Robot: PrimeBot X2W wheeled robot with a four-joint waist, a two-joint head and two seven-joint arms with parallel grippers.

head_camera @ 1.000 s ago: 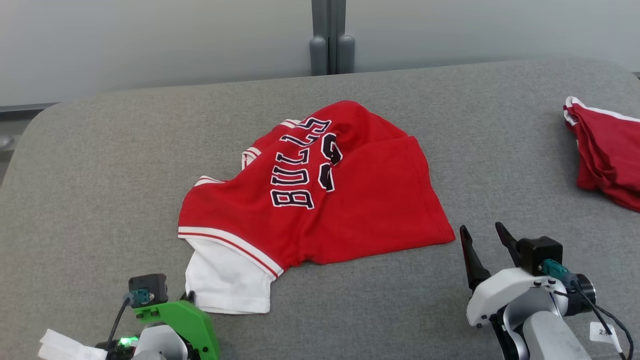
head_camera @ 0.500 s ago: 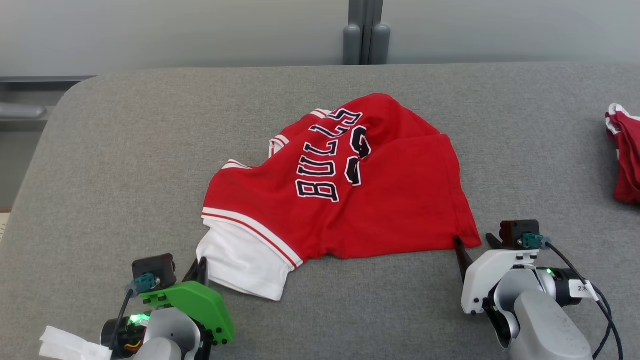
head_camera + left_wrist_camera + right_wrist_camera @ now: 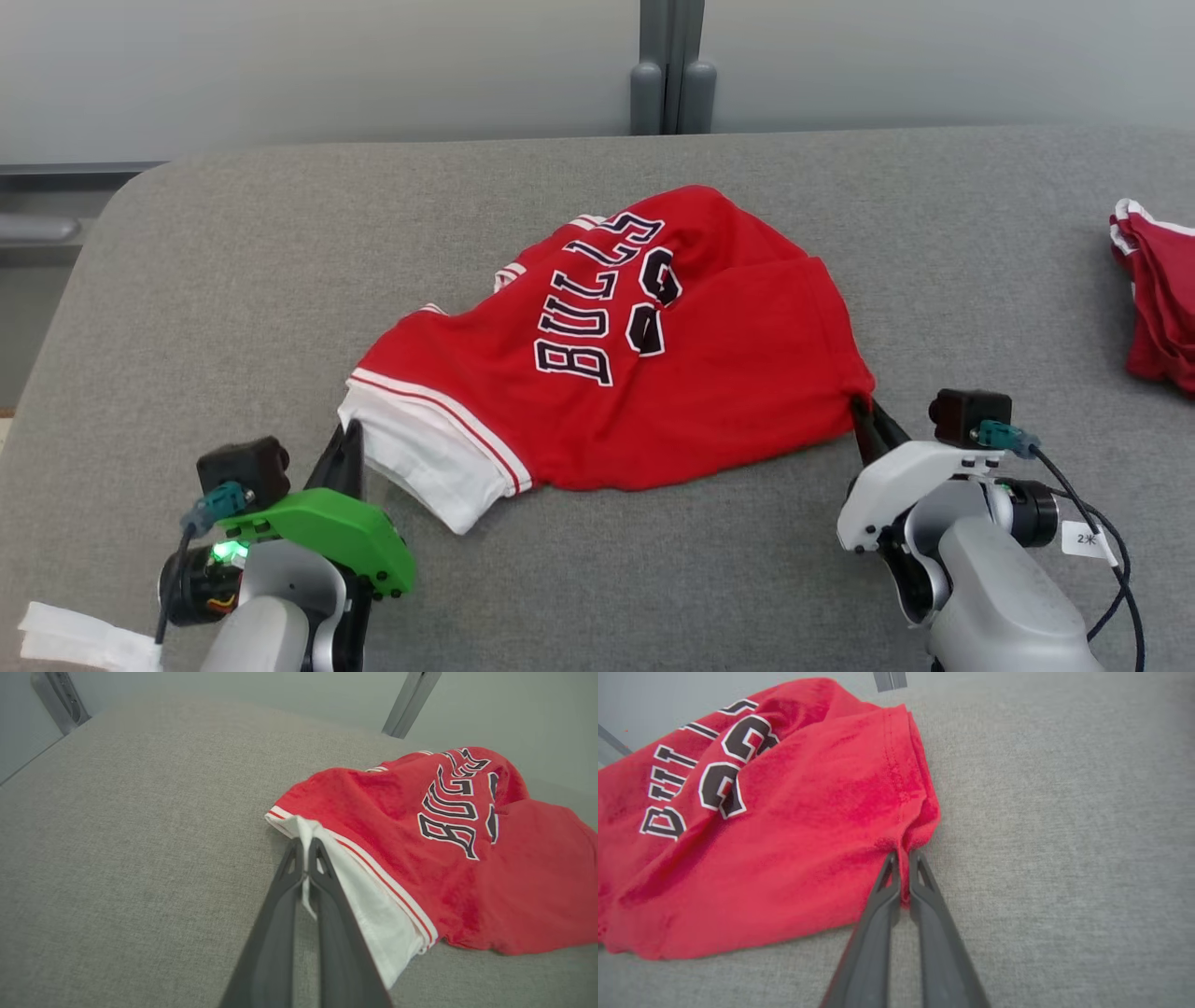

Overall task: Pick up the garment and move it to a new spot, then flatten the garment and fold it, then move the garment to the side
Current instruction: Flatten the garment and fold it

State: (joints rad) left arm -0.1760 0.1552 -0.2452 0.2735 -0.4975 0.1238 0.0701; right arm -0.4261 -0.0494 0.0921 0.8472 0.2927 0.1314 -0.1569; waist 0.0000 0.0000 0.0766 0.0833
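Two corners of the rumpled red garment [image 3: 719,383] are pinched, by left gripper [image 3: 349,433] and right gripper [image 3: 861,408].

Garment [image 3: 728,392]: red jersey, black white-edged "BULLS" lettering and numerals facing up, white sleeve with red-and-white trim at its left. Crumpled, humped at the far side, lying mid-way across the grey surface [image 3: 280,280].

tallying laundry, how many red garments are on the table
2. A red Bulls jersey lies crumpled at the middle of the grey table; a second red garment with white trim sits at its right edge, cut off by the frame. More may lie out of view.
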